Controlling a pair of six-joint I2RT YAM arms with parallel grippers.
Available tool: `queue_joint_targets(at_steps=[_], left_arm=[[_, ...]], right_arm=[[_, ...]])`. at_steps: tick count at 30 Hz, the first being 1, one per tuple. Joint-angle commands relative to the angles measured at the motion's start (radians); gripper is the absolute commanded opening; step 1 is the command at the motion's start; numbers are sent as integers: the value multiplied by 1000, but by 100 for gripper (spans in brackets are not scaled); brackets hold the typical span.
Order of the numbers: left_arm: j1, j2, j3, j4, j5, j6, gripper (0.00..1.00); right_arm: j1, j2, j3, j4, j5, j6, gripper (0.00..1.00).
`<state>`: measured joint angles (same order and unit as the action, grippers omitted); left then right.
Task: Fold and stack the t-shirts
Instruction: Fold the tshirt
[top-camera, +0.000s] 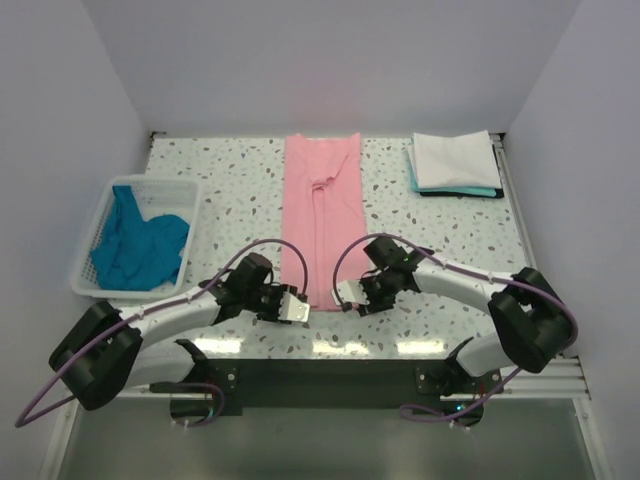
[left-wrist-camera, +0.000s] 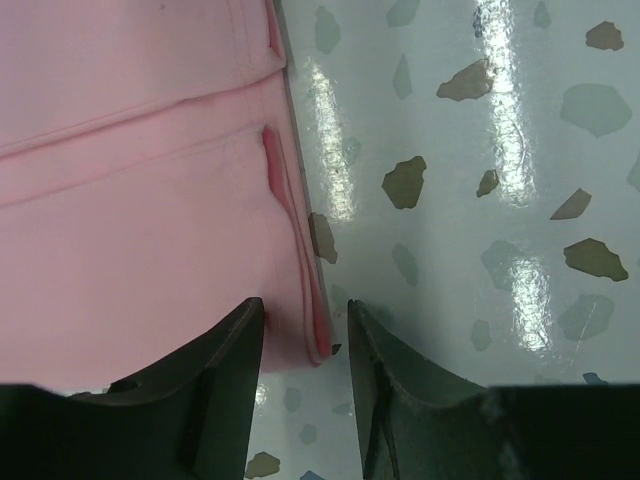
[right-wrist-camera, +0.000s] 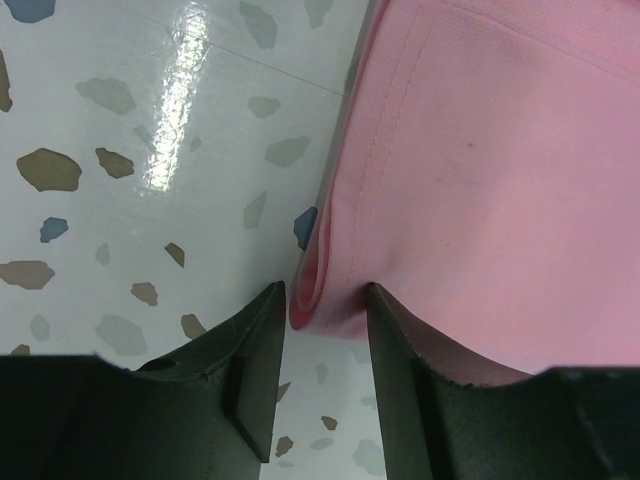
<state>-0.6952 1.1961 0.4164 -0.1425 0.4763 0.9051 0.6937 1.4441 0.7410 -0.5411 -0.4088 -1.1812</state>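
The pink t-shirt is lying as 1 long narrow strip down the middle of the surface, its hem nearest the arms. The left gripper is straddling the near left corner, about half open; I cannot tell whether it is gripping. The right gripper is closing on the folded edge at the near right corner. The cloth is looking light, soft and limp, likely needing both corners held with all layers caught.
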Motion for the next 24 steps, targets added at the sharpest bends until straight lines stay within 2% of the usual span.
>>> queue_joint_targets(at_steps=[1,6,7,9,10,12,13,15,16,17,24], left_arm=[[-6,19,9,18,-8,20,43],[-7,49,9,-5,-19,28,42],[-9,66,15,-6,-24,20,41],[-9,79,19,-9,-34,12,33],[-7,89,24,-15,-33,11,22],[-7,88,27,-14,-33,-6,18],[-7,79,27,-5,-33,-17,15],[-7,63,31,0,-36,-43,10],[-7,48,36,-8,-38,-48,3],[-7,40,42,-18,-36,-49,0],[-44,-65,85,-176,31,-47,0]], right_arm=[[4,18,-15,59,1,-37,42],[6,32,-49,75,34,-63,36],[6,33,-55,81,42,-61,32],[9,39,-66,99,59,-55,28],[9,41,-68,105,67,-49,24],[10,41,-66,116,77,-28,19],[9,39,-58,112,77,-23,10],[10,27,-49,92,79,-3,0],[9,19,-40,87,76,8,0],[10,7,-37,72,74,15,0],[43,-155,-60,-57,15,12,0]])
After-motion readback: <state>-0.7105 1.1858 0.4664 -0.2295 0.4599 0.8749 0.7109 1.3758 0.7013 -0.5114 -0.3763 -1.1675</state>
